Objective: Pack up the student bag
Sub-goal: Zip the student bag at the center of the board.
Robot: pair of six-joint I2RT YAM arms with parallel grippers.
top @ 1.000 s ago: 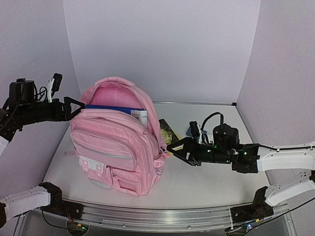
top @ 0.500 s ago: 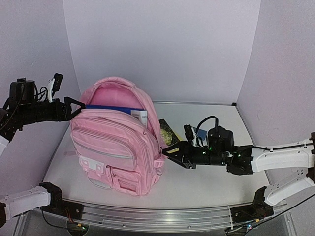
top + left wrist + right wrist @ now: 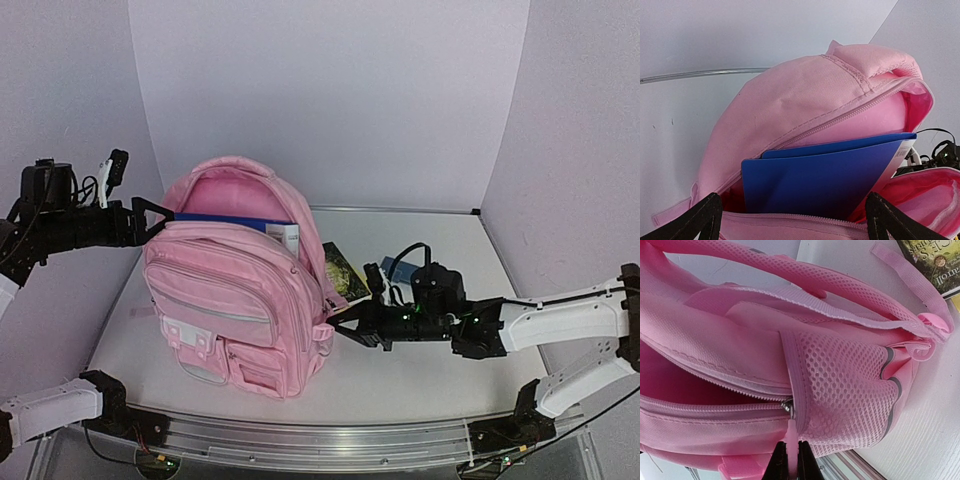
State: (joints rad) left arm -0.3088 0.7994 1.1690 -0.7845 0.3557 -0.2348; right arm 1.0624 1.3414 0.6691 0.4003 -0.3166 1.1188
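Note:
The student bag (image 3: 235,300), a pink backpack, stands upright on the table with its main compartment unzipped. A blue folder (image 3: 235,220) stands inside it, with a white-edged book beside it. My left gripper (image 3: 155,215) hovers at the bag's upper left rim, open. In the left wrist view its black fingertips (image 3: 700,220) straddle the opening over the blue folder (image 3: 825,172). My right gripper (image 3: 335,325) is at the bag's right side. In the right wrist view this gripper (image 3: 791,460) is shut on the pink zipper pull (image 3: 791,432), just below the metal slider (image 3: 787,407).
A dark green book (image 3: 342,268) lies flat on the table right behind the bag, also in the right wrist view (image 3: 932,262). A small blue object (image 3: 398,268) lies behind the right arm. A metal rail (image 3: 320,440) runs along the near table edge.
My right gripper has moved left to the bag's side and closed on the zipper pull. The left arm and the bag have not moved.

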